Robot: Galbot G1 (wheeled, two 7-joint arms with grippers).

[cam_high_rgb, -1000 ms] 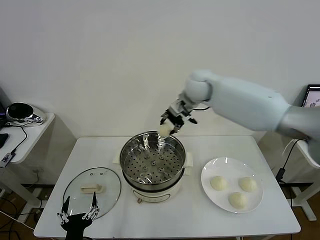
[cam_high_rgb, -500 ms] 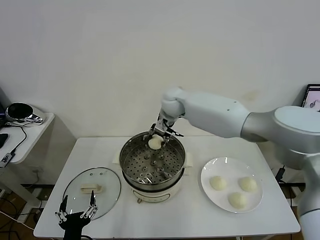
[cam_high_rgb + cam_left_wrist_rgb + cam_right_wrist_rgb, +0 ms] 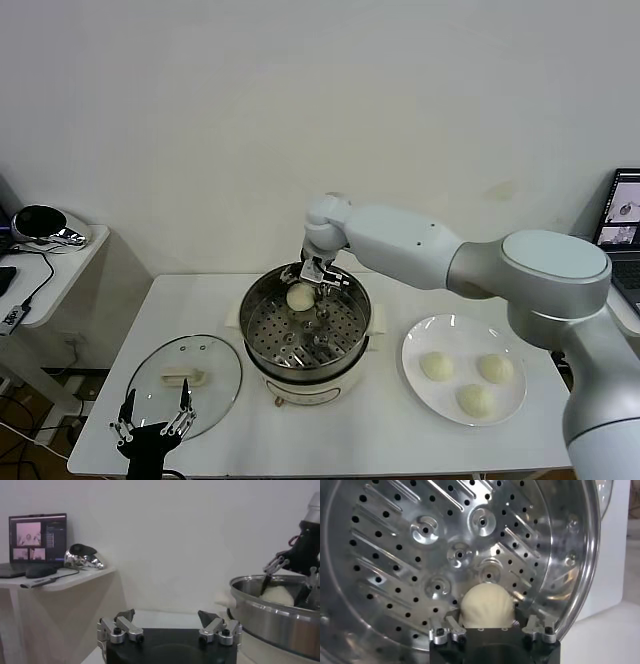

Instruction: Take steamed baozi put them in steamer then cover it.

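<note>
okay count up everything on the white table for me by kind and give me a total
Baozi: 4, with 3 on the plate and 1 on the steamer tray
Steamer: 1
Glass lid: 1
White plate: 1
Total: 7

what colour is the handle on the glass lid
Cream-white, on the glass lid lying left of the steamer; head view shows it best.

White table [image 3: 400,290] (steamer [image 3: 306,345], cover [image 3: 184,378], plate [image 3: 463,383])
</note>
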